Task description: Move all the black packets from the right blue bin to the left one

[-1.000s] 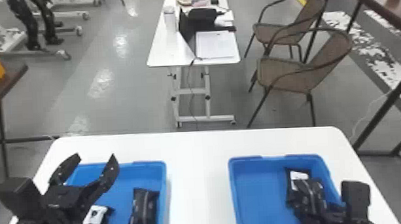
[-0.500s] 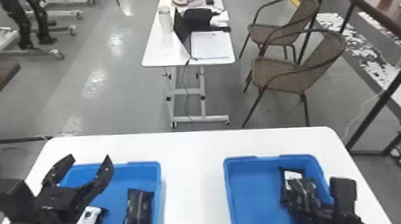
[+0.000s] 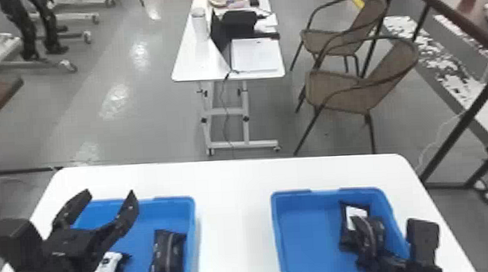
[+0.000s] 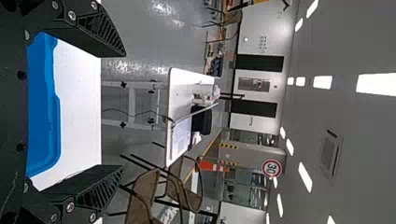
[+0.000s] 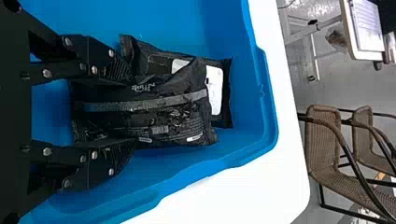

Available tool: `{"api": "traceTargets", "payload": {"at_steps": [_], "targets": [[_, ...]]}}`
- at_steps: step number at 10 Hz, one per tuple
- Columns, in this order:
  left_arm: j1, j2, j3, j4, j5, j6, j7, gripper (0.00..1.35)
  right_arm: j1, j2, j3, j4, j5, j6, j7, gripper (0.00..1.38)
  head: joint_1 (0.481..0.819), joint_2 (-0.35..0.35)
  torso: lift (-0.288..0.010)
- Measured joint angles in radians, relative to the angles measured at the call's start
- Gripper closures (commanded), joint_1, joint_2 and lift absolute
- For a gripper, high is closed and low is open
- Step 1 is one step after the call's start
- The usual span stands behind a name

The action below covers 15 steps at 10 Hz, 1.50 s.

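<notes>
Head view, right gripper at lower right pinching 1 black packet, 1 flatter packet lying partly behind it in right blue bin, left gripper at lower left spreading wide over left bin, 2 packets lying there.

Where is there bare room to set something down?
The white table is bare between the left blue bin and right blue bin, and behind both. Inside the right bin, the left side is bare. It's crowded at that bin's right, where the right gripper grips a black packet overlapping another packet, and around the left gripper over the left bin.
</notes>
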Motion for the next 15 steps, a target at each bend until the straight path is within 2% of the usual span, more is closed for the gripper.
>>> {"api": "traceTargets", "payload": {"at_steps": [2,5,6,7,8,9,10,12,14,15], "targets": [[-0.003,0.0,-0.002,0.0,0.009,-0.001,0.0,0.18,0.027,0.003,0.001,-0.035,-0.051,-0.026,-0.008,1.29,0.695,-0.014,0.0],[-0.008,0.0,0.002,-0.004,0.048,0.006,0.001,0.18,0.103,-0.005,0.019,-0.243,-0.103,-0.02,0.0,1.29,0.695,0.003,0.0],[-0.009,0.0,0.008,-0.004,0.073,0.02,-0.002,0.18,0.101,-0.029,0.054,-0.318,-0.12,-0.007,0.015,1.29,0.695,0.032,0.0],[-0.023,0.0,0.018,-0.004,0.099,0.058,-0.038,0.18,0.049,-0.073,0.111,-0.351,-0.147,0.02,0.062,1.29,0.695,0.051,0.0],[-0.037,0.0,0.023,-0.004,0.111,0.086,-0.054,0.18,-0.037,-0.114,0.167,-0.332,-0.164,0.059,0.132,1.29,0.695,0.094,0.0],[-0.045,0.0,0.013,-0.004,0.142,0.09,-0.038,0.18,-0.161,-0.147,0.25,-0.261,-0.166,0.07,0.23,1.29,0.695,0.137,0.0],[-0.052,0.0,0.003,-0.004,0.169,0.086,-0.032,0.18,-0.278,-0.155,0.328,-0.145,-0.159,0.038,0.339,1.29,0.695,0.183,0.0],[-0.082,0.0,-0.023,-0.005,0.219,0.12,-0.034,0.18,-0.445,-0.128,0.469,0.071,-0.135,-0.06,0.46,1.29,0.695,0.232,0.0],[-0.12,0.002,-0.07,-0.007,0.276,0.153,-0.035,0.18,-0.552,-0.117,0.598,0.207,-0.171,-0.106,0.491,1.29,0.695,0.257,0.0],[-0.146,0.017,-0.095,-0.008,0.297,0.168,-0.037,0.18,-0.593,-0.115,0.655,0.243,-0.205,-0.118,0.496,1.29,0.695,0.263,0.0]]}}
